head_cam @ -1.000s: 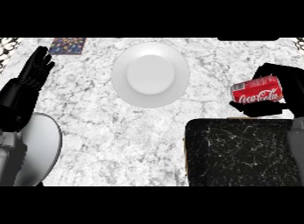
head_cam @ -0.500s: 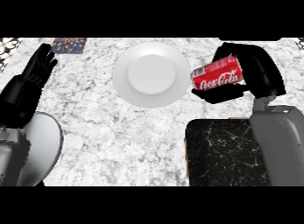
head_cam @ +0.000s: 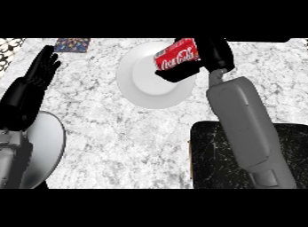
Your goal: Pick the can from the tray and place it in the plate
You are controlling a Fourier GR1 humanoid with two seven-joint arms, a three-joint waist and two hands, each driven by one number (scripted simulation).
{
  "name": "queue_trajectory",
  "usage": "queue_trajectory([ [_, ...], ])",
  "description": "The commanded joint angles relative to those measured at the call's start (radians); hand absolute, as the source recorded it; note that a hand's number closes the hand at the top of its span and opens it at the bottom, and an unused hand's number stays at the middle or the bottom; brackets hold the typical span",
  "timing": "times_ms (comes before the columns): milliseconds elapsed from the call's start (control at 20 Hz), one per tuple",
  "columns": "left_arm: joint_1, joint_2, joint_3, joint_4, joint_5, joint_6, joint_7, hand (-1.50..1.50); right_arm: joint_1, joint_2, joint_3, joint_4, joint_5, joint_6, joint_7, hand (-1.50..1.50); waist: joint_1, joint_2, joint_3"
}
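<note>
Fingers point(head_cam: 43, 66) of the left hand point(head_cam: 26, 91) are straight and spread, pointing up at the left side of the frame, and they hold nothing; this hand rests there above its grey forearm. At the upper left of the frame one small colourful card point(head_cam: 73, 44) lies flat on the marble desk point(head_cam: 117, 146). Going to the right, one white plate point(head_cam: 146, 86) lies on the desk at the upper middle of the frame. Over its upper right part is one red can point(head_cam: 177, 55), tilted, with white letters on its side. The right hand point(head_cam: 212, 55) holds this can: its fingers are curled around it from the right and from below, and one dark finger shows under the can over the plate. I cannot tell if the can touches the plate. At the lower right of the frame there is one dark tray point(head_cam: 303, 155), and the right grey forearm crosses over it.
</note>
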State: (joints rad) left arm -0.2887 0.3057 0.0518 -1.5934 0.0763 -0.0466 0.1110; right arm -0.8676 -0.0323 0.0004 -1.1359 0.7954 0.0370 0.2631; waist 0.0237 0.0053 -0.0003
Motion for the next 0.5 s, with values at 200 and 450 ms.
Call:
queue_trajectory([
  [200,-0.023,-0.011,-0.013,-0.001,-0.011,-0.015,0.005,0.00,-0.226,0.032,0.005,0.483,-0.015,-0.232,-0.051,1.50,0.032,0.013,0.000],
  [450,-0.054,-0.039,-0.038,0.003,-0.040,0.009,0.018,0.00,-0.317,0.032,0.055,0.684,-0.022,-0.324,-0.058,1.50,0.042,0.016,0.000],
])
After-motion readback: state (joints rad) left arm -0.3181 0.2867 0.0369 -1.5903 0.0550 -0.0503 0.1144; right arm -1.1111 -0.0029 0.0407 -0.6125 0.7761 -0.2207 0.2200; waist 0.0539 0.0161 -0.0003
